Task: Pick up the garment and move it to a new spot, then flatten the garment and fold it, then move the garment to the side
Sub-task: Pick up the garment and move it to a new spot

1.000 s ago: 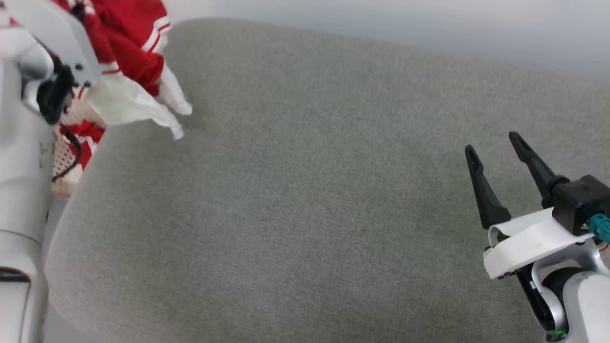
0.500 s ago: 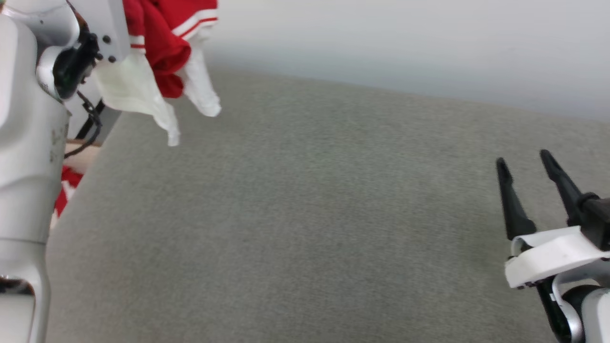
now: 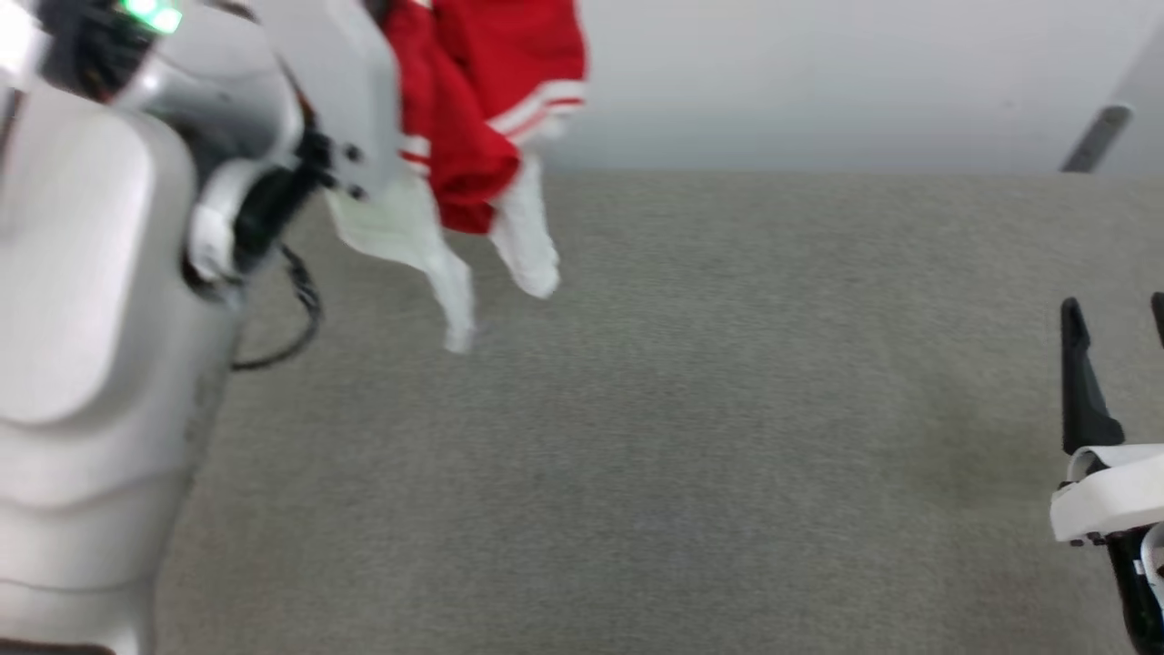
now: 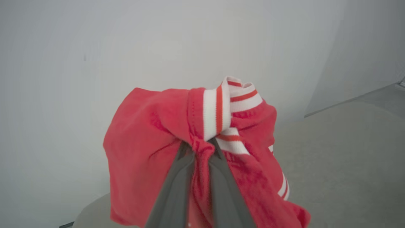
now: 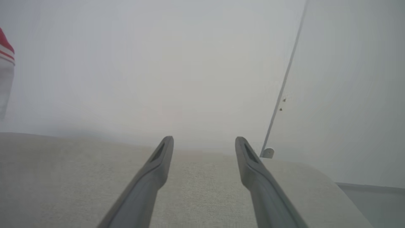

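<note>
Garment (image 3: pixel 482 118), a soft red T-shirt with white short sleeves and red-and-white striped trim, is held up in the air at the top left of the head view. It is bunched into a lump, and two floppy white parts are seen hanging down from it, over the far left part of a big grey-green fabric surface (image 3: pixel 682 455). The lowest white tip does not touch that surface.

In the left wrist view the left gripper (image 4: pixel 200 148) is seen clenched on the garment (image 4: pixel 142 142). A fold of red cloth is pinched between its two dark fingers (image 4: pixel 177 190), right below a band of white and red stripes.

The pale grey left arm (image 3: pixel 91 318) is seen big and close at the left of the head view, with a thin black cable (image 3: pixel 311 305) looped beside it.

The right gripper (image 3: pixel 1117 341) is seen at the right edge, well apart from the garment. Its two long dark fingers are spread wide, and nothing is held between them. In the right wrist view the right gripper (image 5: pixel 204 141) is pointed over the grey surface towards a plain pale wall (image 5: pixel 190 63), and a bit of the garment (image 5: pixel 4 63) is seen at the left edge.
</note>
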{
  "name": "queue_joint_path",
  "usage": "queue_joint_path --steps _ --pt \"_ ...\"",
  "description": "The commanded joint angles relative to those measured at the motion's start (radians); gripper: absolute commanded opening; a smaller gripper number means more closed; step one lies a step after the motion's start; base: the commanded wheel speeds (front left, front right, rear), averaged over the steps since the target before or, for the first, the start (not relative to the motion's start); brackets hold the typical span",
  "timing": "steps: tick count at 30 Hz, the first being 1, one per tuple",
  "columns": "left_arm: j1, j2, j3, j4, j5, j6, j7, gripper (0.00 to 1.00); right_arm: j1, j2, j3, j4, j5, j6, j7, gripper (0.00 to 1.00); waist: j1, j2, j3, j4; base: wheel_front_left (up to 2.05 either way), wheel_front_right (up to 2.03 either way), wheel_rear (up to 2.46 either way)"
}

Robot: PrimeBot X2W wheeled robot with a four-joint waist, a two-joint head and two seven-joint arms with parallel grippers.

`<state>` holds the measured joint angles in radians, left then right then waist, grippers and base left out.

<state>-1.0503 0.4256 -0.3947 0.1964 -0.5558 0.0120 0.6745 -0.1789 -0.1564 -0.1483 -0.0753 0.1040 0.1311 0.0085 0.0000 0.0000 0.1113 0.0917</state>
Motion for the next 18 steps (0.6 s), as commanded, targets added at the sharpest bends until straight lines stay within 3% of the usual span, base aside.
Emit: queue_joint_path --steps 1,9,18 --pt "0.025 -0.008 -0.011 -0.05 -0.004 0.018 0.023 0.0 0.0 0.0 -0.014 0.009 -0.007 -0.001 -0.009 1.0 0.0 0.0 0.027 -0.071 0.0 0.0 0.0" --pt "0.123 -0.044 -0.077 -0.2 -0.013 0.077 0.12 0.0 -0.005 0.025 -0.042 0.063 -0.007 -0.001 -0.044 1.0 0.0 0.0 0.069 -0.147 0.0 0.0 0.0" --pt "0.279 -0.032 -0.153 -0.171 -0.024 0.096 0.186 0.0 -0.015 0.057 -0.028 0.126 -0.003 -0.001 -0.092 1.0 0.0 0.0 0.108 -0.205 0.0 0.0 0.0"
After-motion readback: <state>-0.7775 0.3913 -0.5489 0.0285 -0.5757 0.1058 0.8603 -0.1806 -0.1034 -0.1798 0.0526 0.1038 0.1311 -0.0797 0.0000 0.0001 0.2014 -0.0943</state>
